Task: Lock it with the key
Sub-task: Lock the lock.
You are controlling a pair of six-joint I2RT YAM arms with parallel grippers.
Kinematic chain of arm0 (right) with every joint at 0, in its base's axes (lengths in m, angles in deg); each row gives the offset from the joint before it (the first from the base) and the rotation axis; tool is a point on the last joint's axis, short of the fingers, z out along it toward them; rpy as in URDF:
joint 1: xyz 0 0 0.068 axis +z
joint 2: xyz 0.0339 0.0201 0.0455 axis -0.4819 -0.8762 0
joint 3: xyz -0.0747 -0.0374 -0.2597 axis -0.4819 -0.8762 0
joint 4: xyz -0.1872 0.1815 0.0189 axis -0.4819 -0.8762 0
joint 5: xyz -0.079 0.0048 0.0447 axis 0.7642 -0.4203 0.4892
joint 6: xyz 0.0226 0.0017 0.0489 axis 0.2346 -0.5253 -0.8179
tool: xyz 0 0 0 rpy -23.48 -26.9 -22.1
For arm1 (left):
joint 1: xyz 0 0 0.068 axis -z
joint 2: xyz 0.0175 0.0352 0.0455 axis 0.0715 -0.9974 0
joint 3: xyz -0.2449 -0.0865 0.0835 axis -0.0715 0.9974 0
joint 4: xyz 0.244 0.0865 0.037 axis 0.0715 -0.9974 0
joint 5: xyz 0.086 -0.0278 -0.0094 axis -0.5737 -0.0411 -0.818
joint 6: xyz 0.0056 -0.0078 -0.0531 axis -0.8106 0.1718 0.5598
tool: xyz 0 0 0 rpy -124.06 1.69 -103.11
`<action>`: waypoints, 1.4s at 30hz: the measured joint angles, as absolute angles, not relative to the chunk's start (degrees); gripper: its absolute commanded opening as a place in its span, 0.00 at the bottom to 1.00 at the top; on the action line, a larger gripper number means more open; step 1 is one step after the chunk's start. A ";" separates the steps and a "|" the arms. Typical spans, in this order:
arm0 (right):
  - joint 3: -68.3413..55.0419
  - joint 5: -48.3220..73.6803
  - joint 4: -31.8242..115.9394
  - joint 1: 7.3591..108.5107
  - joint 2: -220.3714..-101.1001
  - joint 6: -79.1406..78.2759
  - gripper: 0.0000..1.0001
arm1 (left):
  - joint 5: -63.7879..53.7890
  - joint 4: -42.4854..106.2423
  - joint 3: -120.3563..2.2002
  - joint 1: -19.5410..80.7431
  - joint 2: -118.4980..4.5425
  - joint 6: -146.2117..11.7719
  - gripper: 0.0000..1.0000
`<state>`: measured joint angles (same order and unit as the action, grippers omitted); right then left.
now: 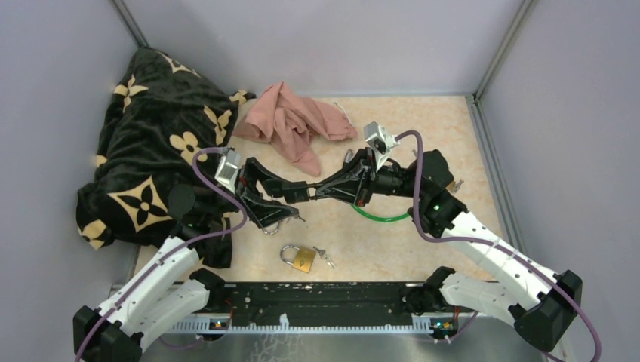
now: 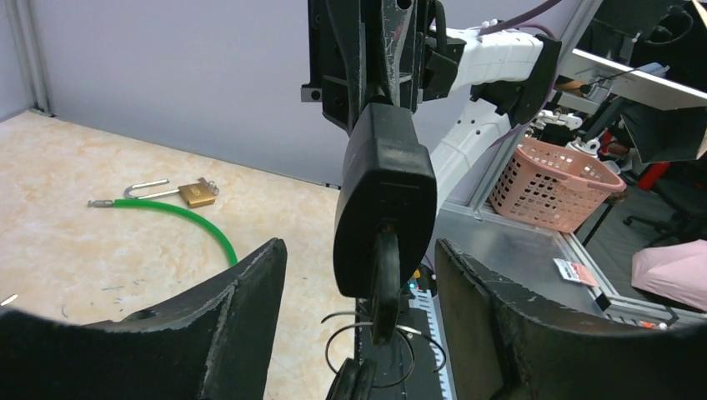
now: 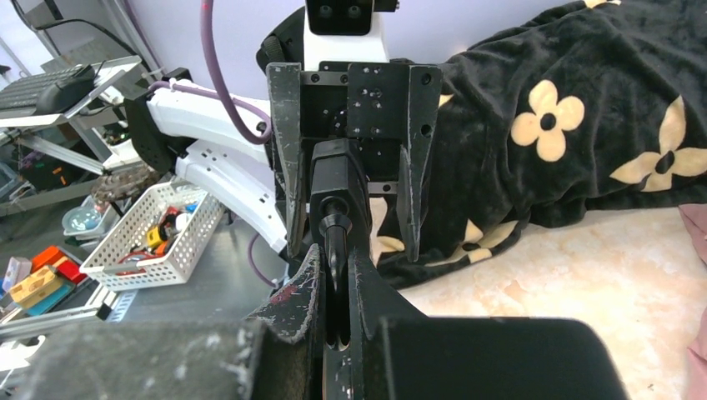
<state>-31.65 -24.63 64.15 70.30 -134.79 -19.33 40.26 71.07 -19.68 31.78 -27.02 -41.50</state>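
Note:
A black padlock (image 1: 302, 191) hangs in the air between my two grippers at the table's middle. My right gripper (image 1: 321, 188) is shut on its top end; in the right wrist view (image 3: 333, 267) the fingers close on a thin black part of it. The lock body (image 2: 383, 192) points toward my left gripper (image 2: 358, 250), which is open, its fingers (image 3: 414, 150) standing apart on both sides without touching. A black-headed key (image 2: 384, 283) sticks out of the lock's lower end, with wire key rings (image 2: 367, 350) hanging from it.
A brass padlock (image 1: 300, 258) with small keys (image 1: 324, 256) lies near the front edge. A green cable (image 1: 381, 217) with another brass padlock (image 2: 198, 193) lies under the right arm. A black flowered blanket (image 1: 151, 151) fills the left, a pink cloth (image 1: 290, 124) the back.

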 measured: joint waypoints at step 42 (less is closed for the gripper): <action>-32.75 -27.86 54.93 70.28 -135.01 -10.70 0.72 | 36.19 74.83 -16.49 35.59 -25.76 -36.36 0.00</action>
<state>-32.75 -27.86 54.93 70.28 -135.01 -10.70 36.19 74.83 -16.49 35.59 -25.76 -36.36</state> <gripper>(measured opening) 0.666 0.410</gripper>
